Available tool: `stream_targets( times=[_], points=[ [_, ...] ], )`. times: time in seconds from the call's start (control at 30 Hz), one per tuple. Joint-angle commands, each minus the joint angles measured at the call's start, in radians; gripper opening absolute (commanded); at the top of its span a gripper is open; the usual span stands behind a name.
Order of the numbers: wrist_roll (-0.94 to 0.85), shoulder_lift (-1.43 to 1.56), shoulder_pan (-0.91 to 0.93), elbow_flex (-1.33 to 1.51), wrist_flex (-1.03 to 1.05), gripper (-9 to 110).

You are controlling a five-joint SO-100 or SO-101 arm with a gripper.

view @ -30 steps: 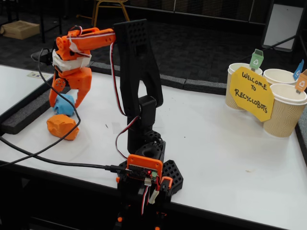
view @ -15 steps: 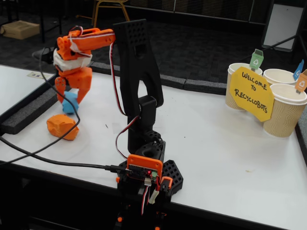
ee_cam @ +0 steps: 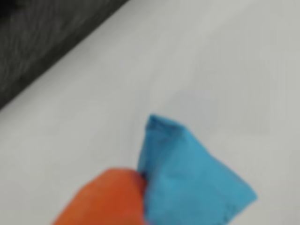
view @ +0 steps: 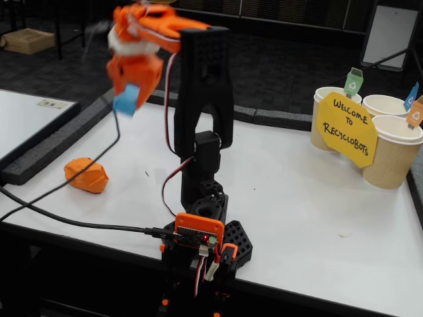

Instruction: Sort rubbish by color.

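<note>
White bench (view: 297,198) filled the scene. Your jaws were clamped on the blue wad (view: 125,99), held high at the far left, presumably to carry it clear toward the cups (view: 390,158) at the right. You had the orange wad (view: 86,175) lying near left.

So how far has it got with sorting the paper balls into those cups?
Nothing looks sorted yet, though the cups' insides aren't visible. In hand: the tool holds the blue wad raised above the table, far from the cups. Left: the orange wad lies on the table, untouched. No green wad is in view.
</note>
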Motion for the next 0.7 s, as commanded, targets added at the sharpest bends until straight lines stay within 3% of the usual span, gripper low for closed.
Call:
stream_targets(
  times=[0.0, 0.37, 0.67],
  points=[
    [0.063, 0.396, 0.044, 0.041, 0.092, 0],
    [0.152, 0.819, 0.091, 0.350, 0.210, 0],
    [0.153, 1.243, 0.483, 0.606, 0.120, 0]
  ],
)
